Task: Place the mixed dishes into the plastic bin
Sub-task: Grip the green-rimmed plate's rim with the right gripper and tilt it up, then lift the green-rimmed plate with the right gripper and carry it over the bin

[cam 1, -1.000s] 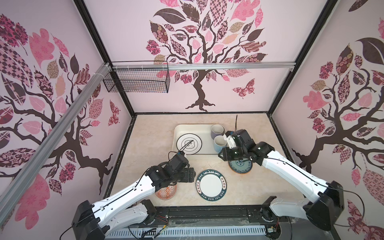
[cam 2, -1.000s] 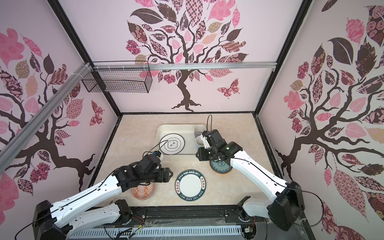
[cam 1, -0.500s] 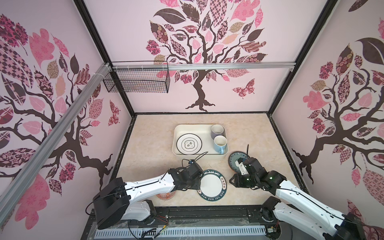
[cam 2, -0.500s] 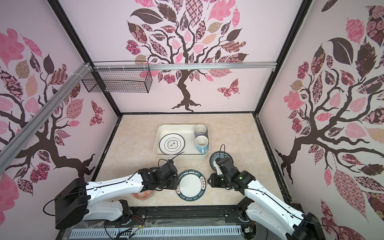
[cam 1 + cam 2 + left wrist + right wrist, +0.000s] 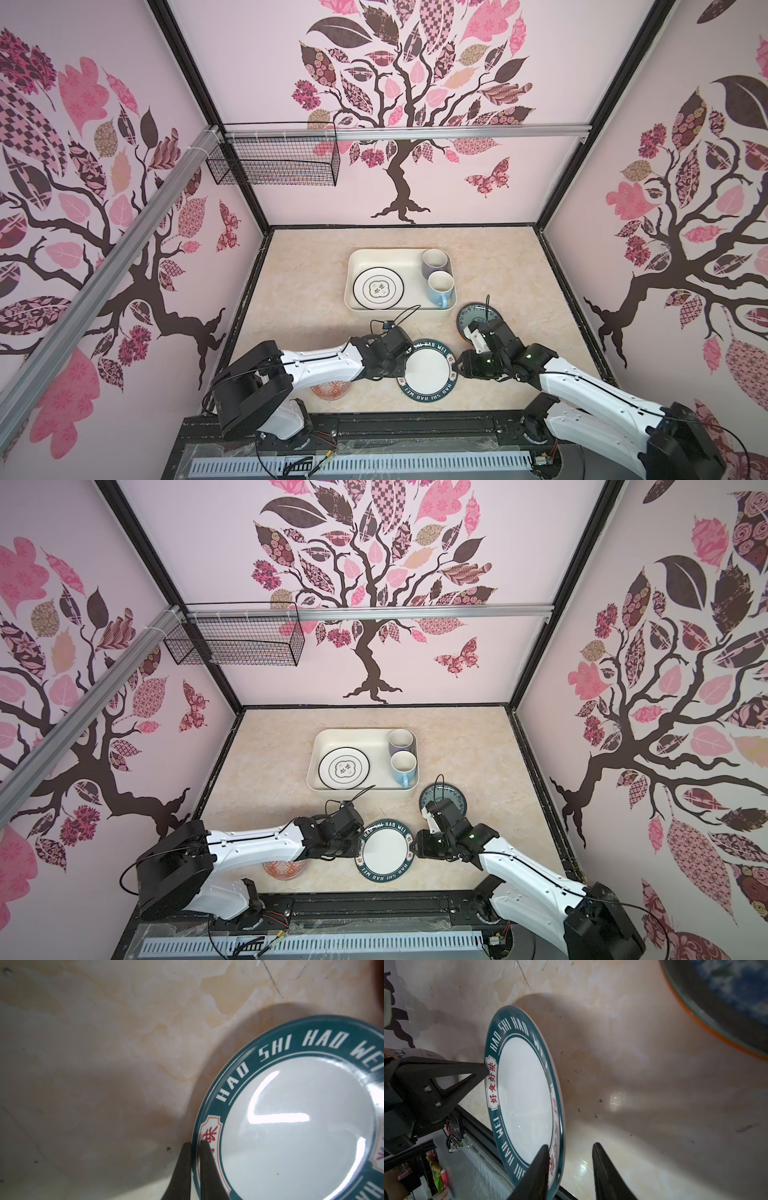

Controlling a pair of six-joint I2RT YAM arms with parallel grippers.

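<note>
The teal-rimmed plate (image 5: 428, 372) sits on the worktop (image 5: 299, 291) at 6 o'clock from the bin (image 5: 351, 286), apart from it. The left fingers (image 5: 186, 1159) are pinched tight on its rim at 9 o'clock. The right fingers (image 5: 538, 1167) stand partly open, straddling the rim at 3 o'clock without clamping it.

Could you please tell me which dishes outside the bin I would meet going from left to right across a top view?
Orange-patterned bowl → teal-rimmed plate → dark plate with orange edge.
</note>
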